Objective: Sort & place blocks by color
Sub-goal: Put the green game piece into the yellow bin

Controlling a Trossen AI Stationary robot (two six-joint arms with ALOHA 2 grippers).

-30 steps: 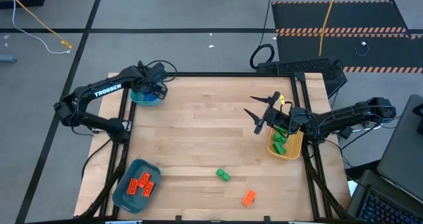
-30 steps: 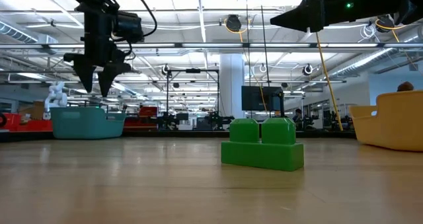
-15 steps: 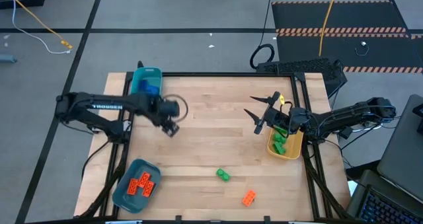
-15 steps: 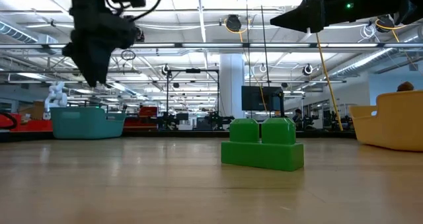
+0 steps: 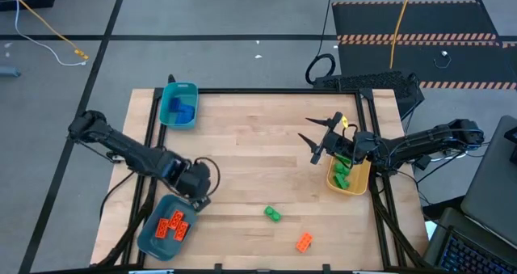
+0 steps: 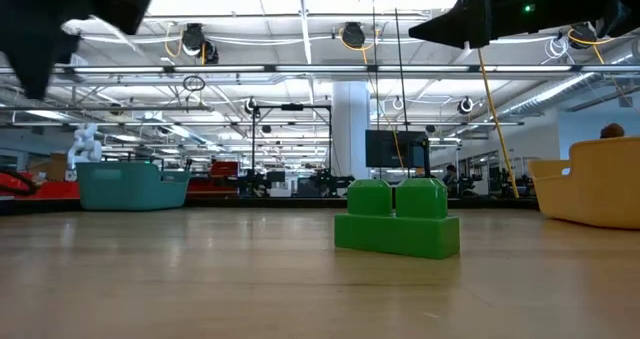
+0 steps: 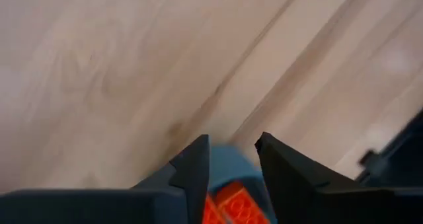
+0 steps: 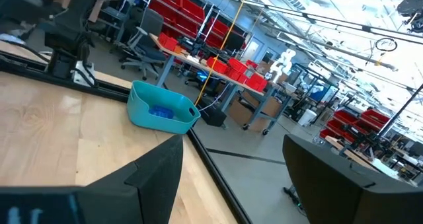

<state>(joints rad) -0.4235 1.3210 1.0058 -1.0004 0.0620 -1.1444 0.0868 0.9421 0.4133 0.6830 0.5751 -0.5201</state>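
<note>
Left gripper over the desk near the front left corner, just beside the teal bin with orange blocks; fingers a little apart, nothing between them. In the left wrist view, same bin's rim and orange blocks visible past the fingertips.

At the back left corner: second teal bin holding blue blocks; also seen in the right wrist view as teal bin with blue blocks, and in the low view at far left.

Near the front edge, middle: loose green block on bare wood, well apart from all bins; up close in the low view. To its right and closer to the front edge: loose orange block.

Right gripper raised over the right half of the desk, beside the yellow bin; fingers spread wide, empty. Yellow bin at the right edge, green blocks inside; shows at the far right of the low view.
</note>
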